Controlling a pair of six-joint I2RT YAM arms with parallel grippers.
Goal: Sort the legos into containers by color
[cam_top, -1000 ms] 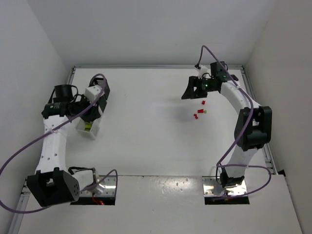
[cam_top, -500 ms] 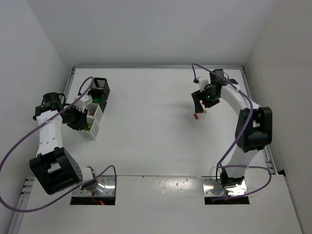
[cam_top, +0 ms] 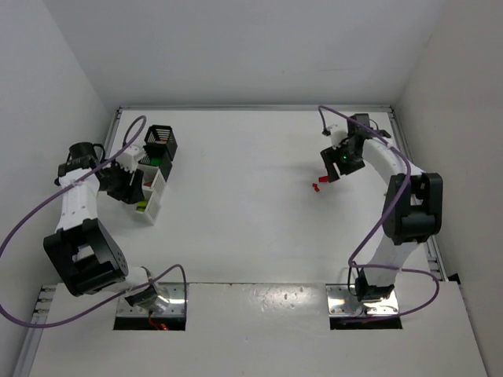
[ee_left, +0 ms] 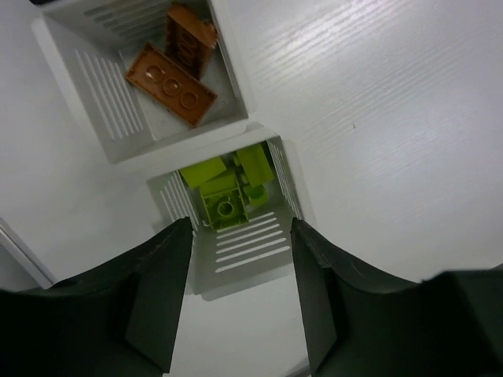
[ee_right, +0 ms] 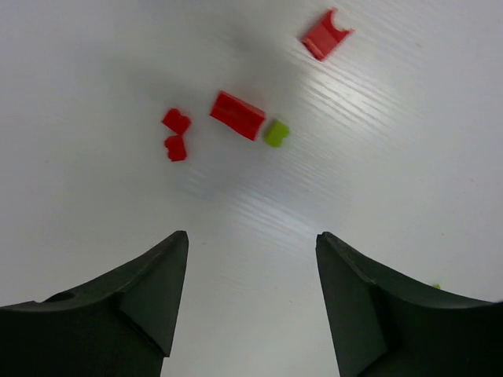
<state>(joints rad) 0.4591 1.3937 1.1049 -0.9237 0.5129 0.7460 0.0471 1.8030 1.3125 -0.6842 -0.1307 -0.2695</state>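
Several tiny red legos [ee_right: 237, 115] and one yellow-green lego [ee_right: 276, 133] lie loose on the white table ahead of my right gripper [ee_right: 251, 239], which is open and empty above them. In the top view one red lego [cam_top: 317, 187] shows just left of the right gripper [cam_top: 329, 173]. My left gripper [ee_left: 240, 229] is open and empty over the near edge of a white bin holding yellow-green legos [ee_left: 224, 196]. The white bin beyond it holds orange-brown bricks [ee_left: 169, 75]. The row of containers [cam_top: 151, 169] sits right of the left gripper [cam_top: 130, 187].
A black mesh bin [cam_top: 161, 139] ends the row at the far side. The side walls stand close to both arms. Metal base plates [cam_top: 161, 302] sit at the near edge. A tiny green speck [ee_right: 435, 286] lies right of the right fingers.
My left gripper shifted slightly left and lower and is still over the edge of the near white bin. My right gripper came down from the far side over the loose legos, then shifted slightly right.
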